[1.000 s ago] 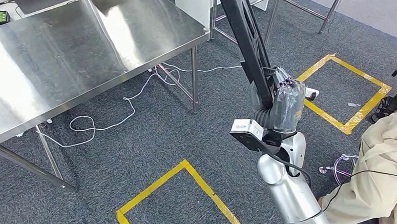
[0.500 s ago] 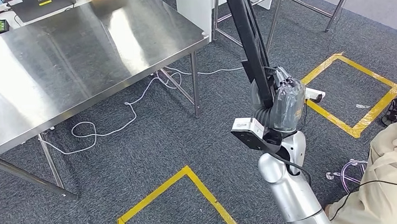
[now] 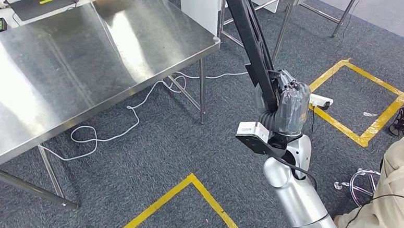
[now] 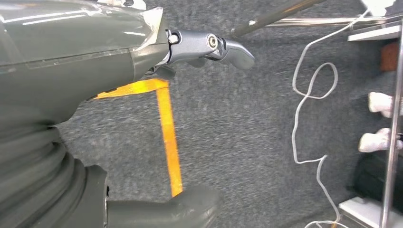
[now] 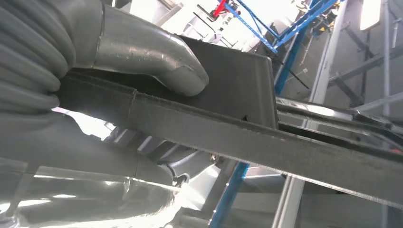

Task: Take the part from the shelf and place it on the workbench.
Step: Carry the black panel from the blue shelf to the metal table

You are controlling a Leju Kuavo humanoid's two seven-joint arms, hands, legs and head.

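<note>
The right hand [image 3: 288,107] grips a long black part [image 3: 252,43], holding it upright above the carpet, well to the right of the steel bench [image 3: 82,63]. The left hand [image 4: 95,61] hangs over yellow floor tape [image 4: 168,137], holding nothing, fingers slightly apart. A person's beige sleeve [image 3: 397,187] sits beside the right arm

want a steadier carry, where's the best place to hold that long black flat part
Hold the long black flat metal part near its lower end, where the right hand grips it now: thumb across the broad face, fingers behind the thin edge. Since it rises well above the hand, a grip nearer the middle would probably reduce sway.
</note>
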